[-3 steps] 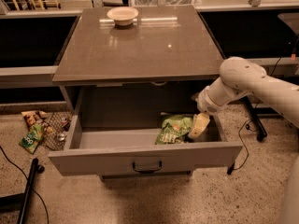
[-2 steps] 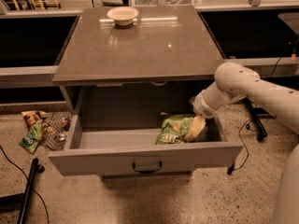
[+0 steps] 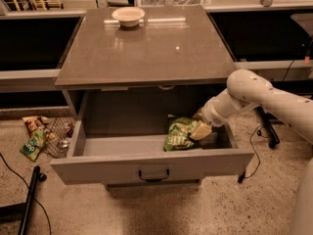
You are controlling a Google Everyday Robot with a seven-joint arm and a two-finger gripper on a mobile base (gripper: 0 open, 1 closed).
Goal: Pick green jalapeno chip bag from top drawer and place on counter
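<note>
The green jalapeno chip bag point(image 3: 178, 132) lies crumpled on the floor of the open top drawer point(image 3: 151, 166), towards its right side. My gripper point(image 3: 199, 129) reaches down into the drawer from the right, at the bag's right edge and touching it. The white arm comes in from the right over the drawer's side wall. The counter point(image 3: 146, 48) sits above the drawer, glossy brown-grey.
A pale bowl point(image 3: 128, 15) stands at the back of the counter. Snack wrappers and a small green-and-white packet point(image 3: 33, 145) lie on the floor left of the drawer, beside a wire basket point(image 3: 57, 137). Cables run along the floor at left and right.
My arm has moved a little left and deeper into the drawer, bringing the gripper closer onto the bag's right edge. The bag has shifted slightly and bunched up.
</note>
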